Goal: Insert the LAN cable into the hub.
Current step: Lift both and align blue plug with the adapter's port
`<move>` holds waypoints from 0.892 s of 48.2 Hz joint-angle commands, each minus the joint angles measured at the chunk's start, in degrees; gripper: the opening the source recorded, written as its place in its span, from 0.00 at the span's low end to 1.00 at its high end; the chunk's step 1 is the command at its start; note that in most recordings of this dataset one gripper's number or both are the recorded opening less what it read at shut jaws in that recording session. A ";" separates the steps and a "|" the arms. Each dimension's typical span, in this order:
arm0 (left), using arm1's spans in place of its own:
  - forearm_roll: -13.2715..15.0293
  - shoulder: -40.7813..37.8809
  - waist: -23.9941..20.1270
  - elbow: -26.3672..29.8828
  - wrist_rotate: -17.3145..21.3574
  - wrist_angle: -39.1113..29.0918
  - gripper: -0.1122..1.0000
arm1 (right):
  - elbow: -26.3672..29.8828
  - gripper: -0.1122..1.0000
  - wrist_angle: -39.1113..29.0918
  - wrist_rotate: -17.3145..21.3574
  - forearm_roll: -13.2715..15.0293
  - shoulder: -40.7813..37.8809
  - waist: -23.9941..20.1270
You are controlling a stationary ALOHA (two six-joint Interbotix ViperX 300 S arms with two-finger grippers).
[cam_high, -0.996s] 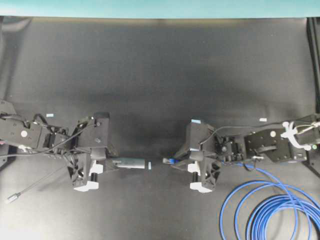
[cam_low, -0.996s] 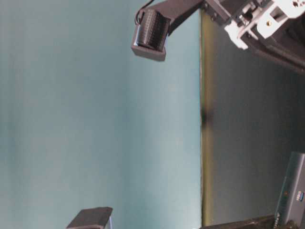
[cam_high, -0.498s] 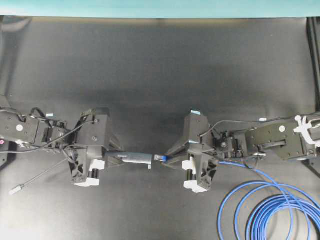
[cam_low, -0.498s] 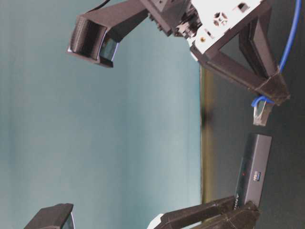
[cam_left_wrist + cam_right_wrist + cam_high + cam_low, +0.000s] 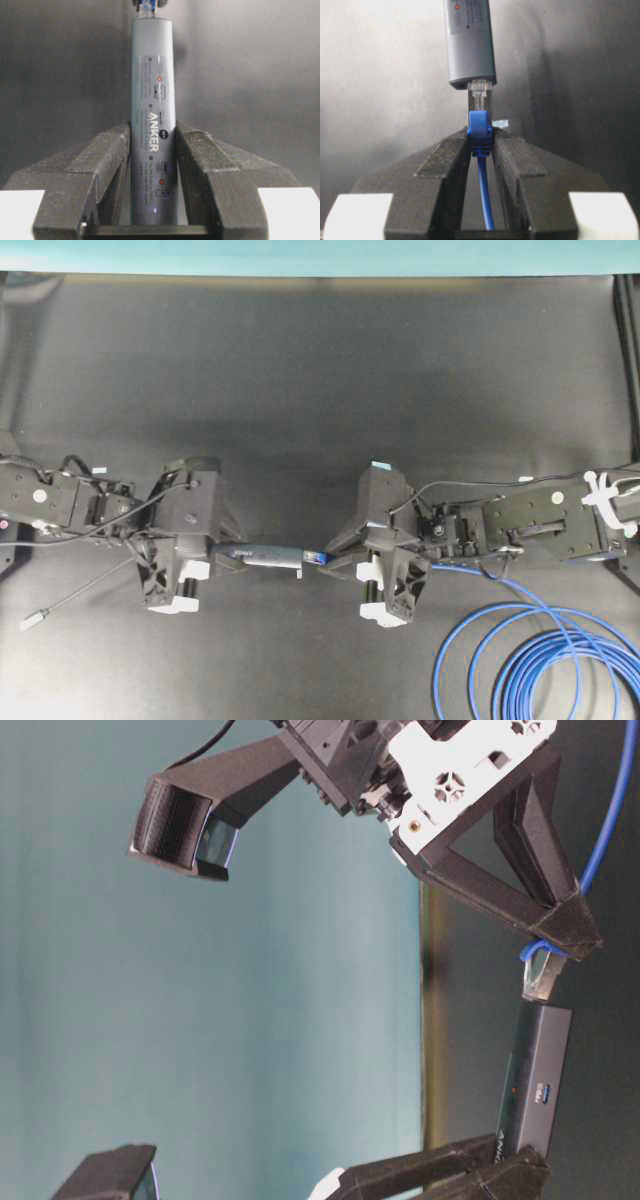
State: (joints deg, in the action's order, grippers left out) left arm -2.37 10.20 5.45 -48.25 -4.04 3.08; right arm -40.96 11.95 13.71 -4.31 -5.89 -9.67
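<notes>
My left gripper (image 5: 152,135) is shut on the hub (image 5: 152,100), a slim dark-grey bar with light lettering (image 5: 268,558) that points right toward the other arm. My right gripper (image 5: 480,137) is shut on the blue boot of the LAN cable (image 5: 480,129). Its clear plug (image 5: 480,96) reaches the hub's end face (image 5: 470,50) and touches it. In the table-level view the plug (image 5: 541,974) stands tilted at the end of the hub (image 5: 537,1070). The rest of the cable lies in blue loops (image 5: 540,660) at the lower right.
The hub's thin grey cord ends in a small plug (image 5: 33,620) on the black mat (image 5: 320,380) at the lower left. A teal wall runs along the mat's far edge. Both arms hang low over the mat's middle.
My right gripper has carried the plug leftward until it meets the hub's end. The left gripper has shifted slightly right with the hub, then held still.
</notes>
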 commanded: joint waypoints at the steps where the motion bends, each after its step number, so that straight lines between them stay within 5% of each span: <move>1: -0.18 0.62 -0.09 3.08 0.53 -2.55 0.36 | 1.23 0.21 -0.53 -0.18 0.18 0.26 -0.35; 16: -0.18 -2.46 0.44 10.63 7.21 -14.06 0.36 | 1.58 0.21 -1.49 -0.26 0.35 0.09 -0.44; 26: -0.18 -3.96 0.35 12.92 7.47 -14.50 0.36 | 1.58 0.21 -0.44 -0.26 0.35 0.09 -0.35; 43: -0.18 1.41 -0.62 2.72 2.99 2.20 0.36 | -1.49 0.21 8.26 -0.53 0.09 1.58 -0.18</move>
State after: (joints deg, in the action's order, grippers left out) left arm -2.37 9.32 5.54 -43.77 0.26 1.05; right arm -42.71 17.31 13.62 -4.04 -5.89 -10.20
